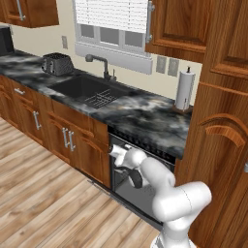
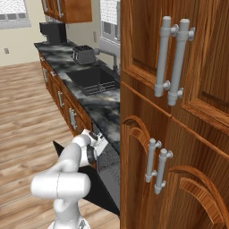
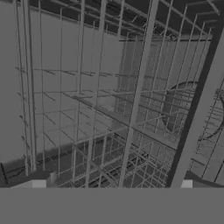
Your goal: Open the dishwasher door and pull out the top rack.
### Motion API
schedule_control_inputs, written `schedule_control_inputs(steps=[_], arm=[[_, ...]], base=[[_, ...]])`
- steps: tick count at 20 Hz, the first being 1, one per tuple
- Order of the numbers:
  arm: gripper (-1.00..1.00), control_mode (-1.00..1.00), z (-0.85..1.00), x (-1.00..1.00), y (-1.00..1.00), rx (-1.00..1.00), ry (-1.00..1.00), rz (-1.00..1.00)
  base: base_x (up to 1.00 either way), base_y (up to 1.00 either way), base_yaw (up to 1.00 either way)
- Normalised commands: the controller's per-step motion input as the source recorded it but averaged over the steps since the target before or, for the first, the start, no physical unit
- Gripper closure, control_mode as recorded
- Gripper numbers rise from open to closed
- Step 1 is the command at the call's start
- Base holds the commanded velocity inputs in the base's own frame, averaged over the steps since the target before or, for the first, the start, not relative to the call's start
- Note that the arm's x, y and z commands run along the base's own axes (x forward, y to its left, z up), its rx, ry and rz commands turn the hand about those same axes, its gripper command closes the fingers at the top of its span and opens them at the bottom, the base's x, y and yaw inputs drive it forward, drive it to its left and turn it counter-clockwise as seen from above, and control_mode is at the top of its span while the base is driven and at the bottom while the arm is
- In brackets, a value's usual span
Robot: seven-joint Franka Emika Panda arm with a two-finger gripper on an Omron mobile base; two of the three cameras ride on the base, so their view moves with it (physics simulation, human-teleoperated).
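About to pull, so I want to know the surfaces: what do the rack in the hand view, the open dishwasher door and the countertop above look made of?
The rack looks like thin grey metal wire: crossing rods in a grid. The dishwasher door reads as a smooth black panel, metal or plastic; I cannot tell which. The countertop looks like polished dark stone, with cloudy grey veining.

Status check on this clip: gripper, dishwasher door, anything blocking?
Gripper inside the dishwasher opening, jaw state unclear. Dishwasher door dropped open. Wire rack right ahead of the hand. Nothing seen blocking.
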Motion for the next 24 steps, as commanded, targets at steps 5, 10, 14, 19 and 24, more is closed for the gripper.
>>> schedule_control_inputs(steps=[5, 10, 14, 19, 24], arm=[[-1.00, -1.00, -0.56, -0.23, 0.33, 0.22, 0.25, -0.04], [-1.00, -1.00, -0.67, -0.41, 0.48, 0.19, 0.21, -0.04], [-1.00, -1.00, -0.76, -0.61, 0.61, 0.14, 0.17, -0.03], [-1.00, -1.00, -0.91, -0.81, 0.87, 0.07, 0.11, -0.03], [-1.00, -1.00, -0.94, -0.86, 0.99, 0.03, 0.09, -0.03]], base=[[0.00, 0.00, 0.00], [0.00, 0.00, 0.00], [0.00, 0.00, 0.00], [0.00, 0.00, 0.00], [0.00, 0.00, 0.00]])
